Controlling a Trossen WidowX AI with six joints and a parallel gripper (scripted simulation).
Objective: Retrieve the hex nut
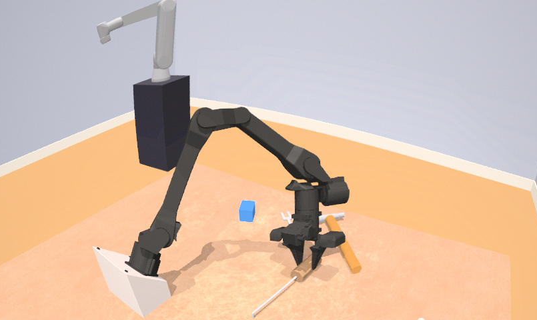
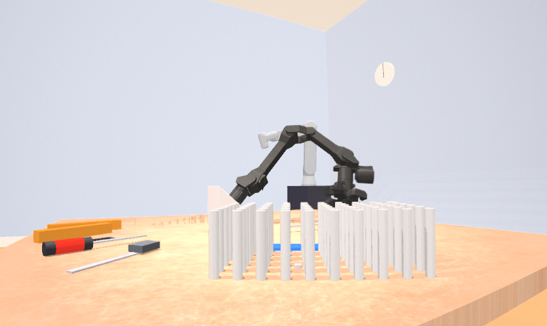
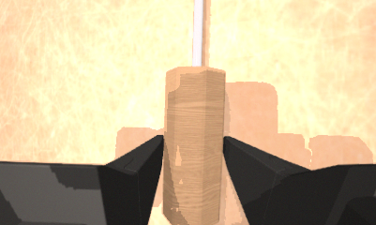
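1. Arm [image 1: 269,139] [image 2: 268,159]: ext. view puts it beyond the spacers [image 2: 285,244]; top view cuts them off.
2. Gripper [image 1: 306,267] [image 2: 342,202] [image 3: 193,142]: beyond spacers; fingers clamped on wood-handled tool [image 1: 301,273] [image 3: 193,142], per wrist view; fingertips hidden in ext.
3. Blue strip [image 2: 295,247]: behind spacers, partly hidden.
4. Hex nut [image 2: 297,265]: ext. only, btwn spacers, tiny; shape unclear.

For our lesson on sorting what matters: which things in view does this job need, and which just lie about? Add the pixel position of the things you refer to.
Part of the job:
- standing spacers [image 2: 285,244]
- hex nut [image 2: 297,265] among them
- blue strip [image 2: 294,247]
- wooden-handled tool [image 1: 301,273] [image 3: 196,117], between the gripper's fingers

Just lying about, apparently:
- blue block [image 1: 246,211]
- orange bars [image 2: 75,232]
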